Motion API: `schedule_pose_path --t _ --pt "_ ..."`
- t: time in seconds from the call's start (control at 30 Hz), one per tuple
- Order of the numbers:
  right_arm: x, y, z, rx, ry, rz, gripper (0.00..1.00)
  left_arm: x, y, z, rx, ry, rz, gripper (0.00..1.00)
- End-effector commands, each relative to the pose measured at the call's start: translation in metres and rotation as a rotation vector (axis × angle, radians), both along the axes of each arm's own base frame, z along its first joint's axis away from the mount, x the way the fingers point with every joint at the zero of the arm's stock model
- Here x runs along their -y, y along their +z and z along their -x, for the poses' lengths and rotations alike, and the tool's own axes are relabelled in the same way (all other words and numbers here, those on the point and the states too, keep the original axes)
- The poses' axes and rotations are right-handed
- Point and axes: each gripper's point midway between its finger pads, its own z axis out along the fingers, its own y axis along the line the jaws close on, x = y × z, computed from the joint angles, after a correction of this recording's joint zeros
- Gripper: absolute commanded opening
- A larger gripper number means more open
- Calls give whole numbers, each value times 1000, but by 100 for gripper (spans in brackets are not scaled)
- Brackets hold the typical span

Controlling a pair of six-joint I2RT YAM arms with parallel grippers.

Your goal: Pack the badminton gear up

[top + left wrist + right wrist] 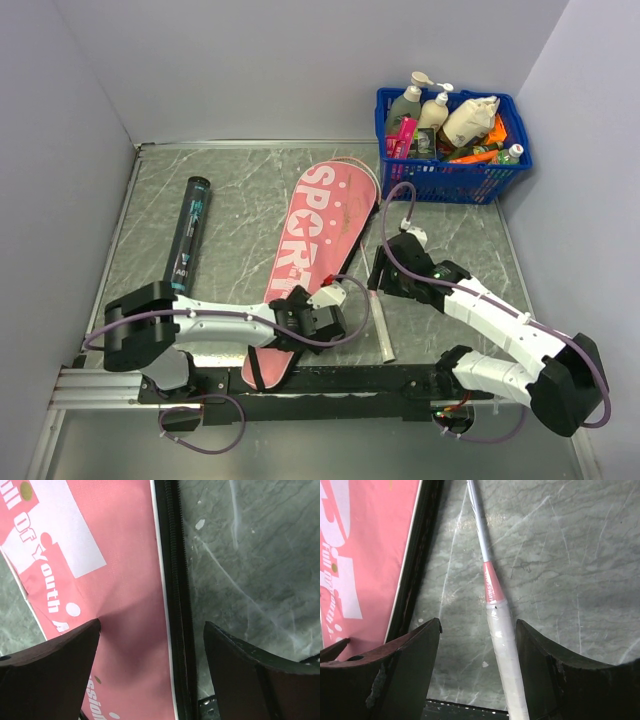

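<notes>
Lettering "SPORT", "of Youth" on long pink racket cover (320, 225); left gripper (151, 630) parted over zip (175, 580), right gripper (479, 625) parted astride white racket handle (505, 650).

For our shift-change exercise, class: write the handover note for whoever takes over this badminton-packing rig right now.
Left gripper: open, empty, over the cover at its zip edge.
Right gripper: open, straddling the racket at its handle, not clamped.
Tube lies left of the cover; the racket's handle lies right of it.
Done: nothing visibly packed; the cover's contents are hidden.
Left: get racket and tube into the cover; no shuttlecocks in view.
</notes>
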Motion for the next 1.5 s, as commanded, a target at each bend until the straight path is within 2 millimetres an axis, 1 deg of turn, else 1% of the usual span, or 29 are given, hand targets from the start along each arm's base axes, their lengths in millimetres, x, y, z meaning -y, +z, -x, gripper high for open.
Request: schedule_pose_path --t 0.0,0.03,0.13,0.17,0.23,0.27,0.33,0.4,0.5,0.63,0.77,0.83,0.87,0.93,0.97,1.0,1.03,1.07,1.1,1.13,1.17,1.2,1.23,1.27,1.33,1.37,1.4,1.43,1.47 --pt "-4 2 -6 28 3 -28 70 1 1 -5 47 36 -33 87" --pt "-4 0 -5 25 5 -29 70 0 2 -6 56 40 -40 84" --pt "-4 -1 -6 29 0 -32 70 0 -1 -5 48 34 -41 66" --pt "-4 -1 -6 30 0 -34 70 0 -1 -5 48 34 -42 54" --pt "-3 -3 -6 28 -5 -34 70 0 -1 -4 46 31 -40 43" --pt "-4 -3 -6 28 -3 -38 70 1 -2 -4 42 29 -36 35" --pt "-4 -6 -5 23 -5 -37 70 0 -4 -2 34 23 -39 25" --pt "-4 -7 -5 20 -3 -38 70 0 -8 0 22 21 -38 20" --pt "-6 -7 -5 19 5 -44 70 2 -10 2 10 13 -22 1" --pt "-11 -1 -13 36 30 -43 70 6 3 2 16 18 24 1" --pt "-12 -2 -26 26 38 -9 70 8 31 -5 50 33 80 1" --pt "-15 3 -36 45 46 -11 70 7 41 -11 58 47 96 1" --pt "-14 -1 -41 36 44 0 70 4 48 -18 66 64 109 1" --pt "-19 4 -53 49 55 -2 70 0 52 -25 65 81 122 1" --pt "-19 -3 -58 27 57 9 70 -6 57 -33 68 103 137 1" --pt "-23 3 -66 40 62 2 69 -9 59 -37 65 113 149 1" --pt "-24 2 -70 38 69 8 69 -11 60 -39 53 120 165 1" --pt "-25 -6 -74 18 70 23 68 -18 65 -47 59 150 192 1" --pt "-28 -1 -82 28 71 24 68 -20 67 -50 57 161 209 1" --pt "-29 -2 -86 26 76 38 66 -23 69 -53 56 173 225 1" --pt "-27 -12 -89 0 71 70 65 -30 73 -59 55 198 253 1" --pt "-29 -6 -98 14 69 78 64 -33 75 -62 56 211 268 1" --pt "-28 -8 -102 13 70 99 62 -36 78 -66 57 222 282 1" --pt "-25 -17 -107 -3 56 132 61 -42 81 -71 55 241 301 1" --pt "-27 -15 -119 0 66 166 60 -46 86 -76 60 260 318 1" --pt "-25 -27 -122 -35 67 202 60 -51 90 -80 65 272 330 1" --pt "-27 -22 -131 -19 69 219 59 -53 90 -81 65 277 331 1" --pt "-28 -30 -134 -38 75 234 56 -58 93 -85 70 296 335 1" --pt "-28 -32 -137 -43 74 240 55 -60 92 -86 70 301 335 1"
